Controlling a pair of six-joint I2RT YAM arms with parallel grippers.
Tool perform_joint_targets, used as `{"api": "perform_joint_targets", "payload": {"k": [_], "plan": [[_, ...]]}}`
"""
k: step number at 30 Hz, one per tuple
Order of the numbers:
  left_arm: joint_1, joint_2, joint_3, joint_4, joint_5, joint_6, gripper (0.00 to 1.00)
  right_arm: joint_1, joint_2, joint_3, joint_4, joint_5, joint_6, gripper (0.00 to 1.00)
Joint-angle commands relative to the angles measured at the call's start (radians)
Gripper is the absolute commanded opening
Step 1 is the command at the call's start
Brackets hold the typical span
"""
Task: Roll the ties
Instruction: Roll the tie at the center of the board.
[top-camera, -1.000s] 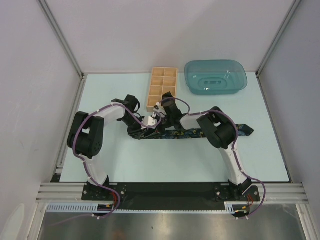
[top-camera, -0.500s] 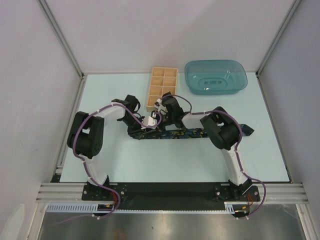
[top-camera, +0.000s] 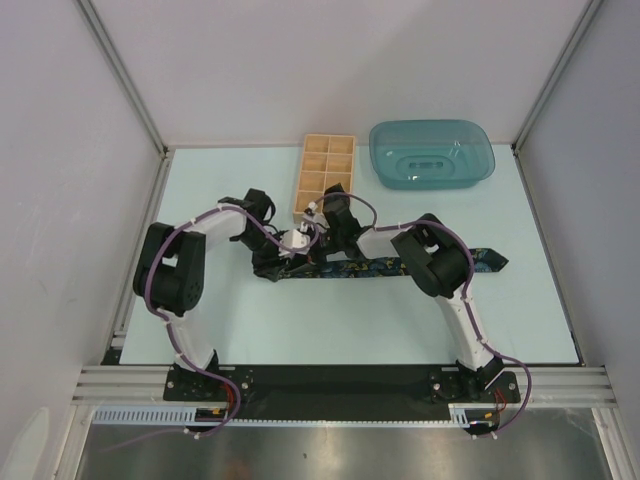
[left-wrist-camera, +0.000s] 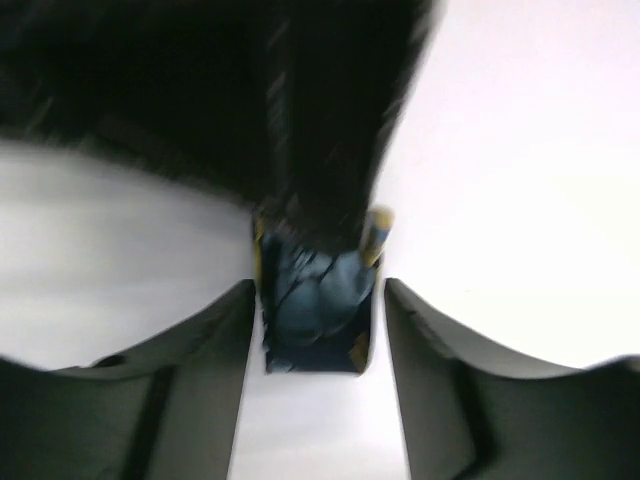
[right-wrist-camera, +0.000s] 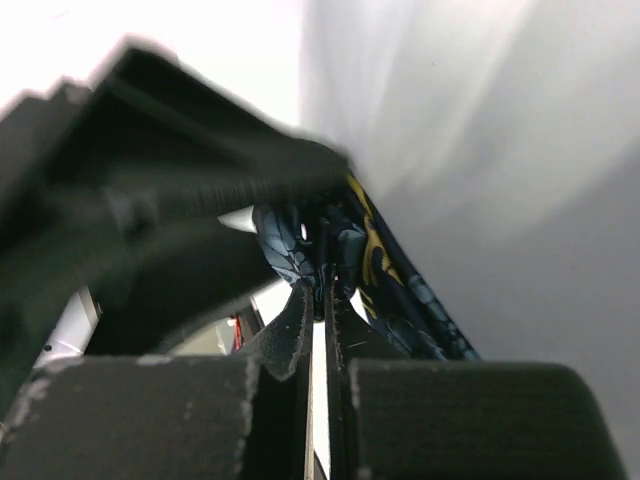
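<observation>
Pale blue-green table inside a white-walled enclosure; one dark patterned tie is laid flat across its middle. The long axis is noted as running left to right, roughly parallel to the near edge, with the pointed end out at the right, beyond the right arm's elbow. Both wrists are gathered over the left end of the strip, just in front of the wooden box. The teal tray is well apart at the back.

Left fingers: held moderately apart. A short blue-and-yellow piece of the tie is seen between them, with a narrow gap on each side, so no grip is judged. The wrist view is blurred and the dark mass beyond cannot be identified.

Right fingers: pressed together, with only a hairline slit between them. Patterned fabric is seen right at the tips; whether a fold is pinched cannot be told.

Judgement: the free length lies to the right of both sets of fingers, so any roll is expected to be driven rightward along the strip. The left arm is judged nearer the left end.
</observation>
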Motion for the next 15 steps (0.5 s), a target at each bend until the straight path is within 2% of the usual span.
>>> {"api": "perform_joint_targets", "payload": {"k": [1, 2, 8, 12, 15], "plan": [[0.064, -0.029, -0.004, 0.025, 0.027, -0.001, 0.64, -0.017, 0.003, 0.017, -0.064, 0.038, -0.069, 0.00], [0.086, -0.035, -0.002, 0.022, 0.036, -0.003, 0.68, -0.023, 0.003, 0.016, -0.075, 0.044, -0.076, 0.00], [0.104, -0.043, 0.001, 0.027, 0.076, -0.006, 0.74, -0.025, 0.001, 0.011, -0.130, 0.070, -0.118, 0.00], [0.092, -0.029, 0.012, 0.030, 0.107, -0.023, 0.71, -0.026, 0.003, 0.014, -0.165, 0.096, -0.139, 0.00], [0.083, -0.037, 0.013, 0.031, 0.128, -0.021, 0.64, -0.031, 0.004, 0.017, -0.187, 0.112, -0.153, 0.00]]}}
